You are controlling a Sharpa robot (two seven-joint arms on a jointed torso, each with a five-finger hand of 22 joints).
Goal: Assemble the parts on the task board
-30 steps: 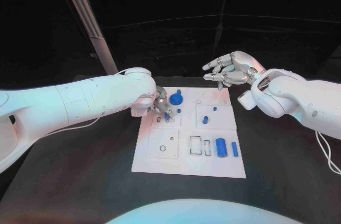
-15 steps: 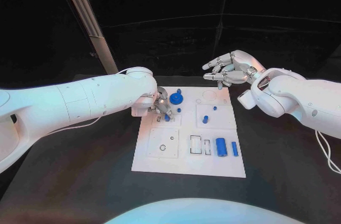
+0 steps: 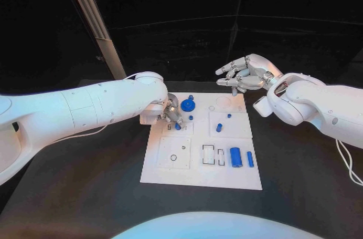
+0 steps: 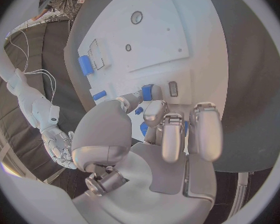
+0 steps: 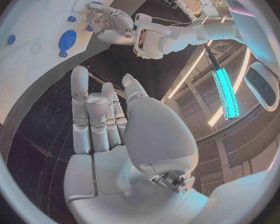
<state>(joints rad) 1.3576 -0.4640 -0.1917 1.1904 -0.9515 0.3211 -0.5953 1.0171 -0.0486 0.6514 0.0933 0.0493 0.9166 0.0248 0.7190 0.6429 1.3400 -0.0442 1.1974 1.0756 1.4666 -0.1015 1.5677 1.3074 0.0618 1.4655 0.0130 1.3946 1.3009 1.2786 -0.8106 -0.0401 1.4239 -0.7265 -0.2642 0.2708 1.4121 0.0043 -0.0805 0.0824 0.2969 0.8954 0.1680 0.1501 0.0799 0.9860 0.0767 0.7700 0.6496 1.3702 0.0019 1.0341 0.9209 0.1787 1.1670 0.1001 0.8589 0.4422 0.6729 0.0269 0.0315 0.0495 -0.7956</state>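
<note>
Left hand [image 3: 171, 112] pinching a small blue peg [image 3: 178, 125] at the task board's [image 3: 201, 177] far-left corner.
Keep the peg upright, press straight down — right hand [image 3: 243, 73] hovers spread, empty.

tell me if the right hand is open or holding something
Open. The right hand hangs above the far edge of the white board with its fingers apart and nothing between them.

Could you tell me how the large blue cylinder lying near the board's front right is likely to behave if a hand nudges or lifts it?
The large blue cylinder lies on its side on the flat task board, so a sideways nudge would probably roll it. It looks rigid and smooth, so it may slip in the silver fingers. It seems small beside the left hand, so it is likely light.
</note>
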